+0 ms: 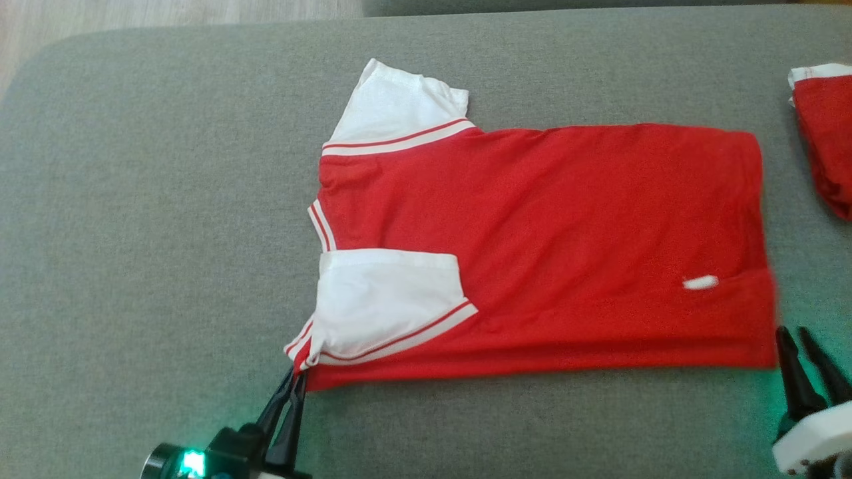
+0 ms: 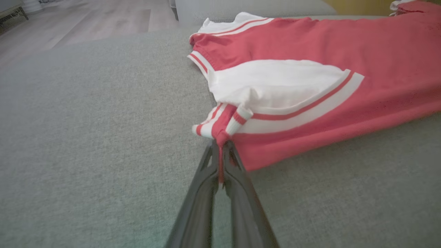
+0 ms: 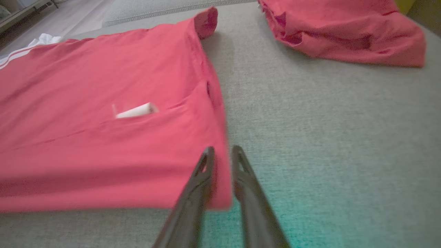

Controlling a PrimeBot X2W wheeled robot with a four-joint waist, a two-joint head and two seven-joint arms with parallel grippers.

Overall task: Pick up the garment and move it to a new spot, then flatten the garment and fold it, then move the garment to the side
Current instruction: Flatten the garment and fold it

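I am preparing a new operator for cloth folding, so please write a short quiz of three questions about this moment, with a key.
1. True or false: the left gripper has its jaws shut on a corner of the red shirt.
2. What colour are the shirt's sleeves? A) white B) blue C) black
3. Fill in: at the right edge of the head view, a second ____ garment lies on the grey cushion.
Key: 1 true; 2 A; 3 red.
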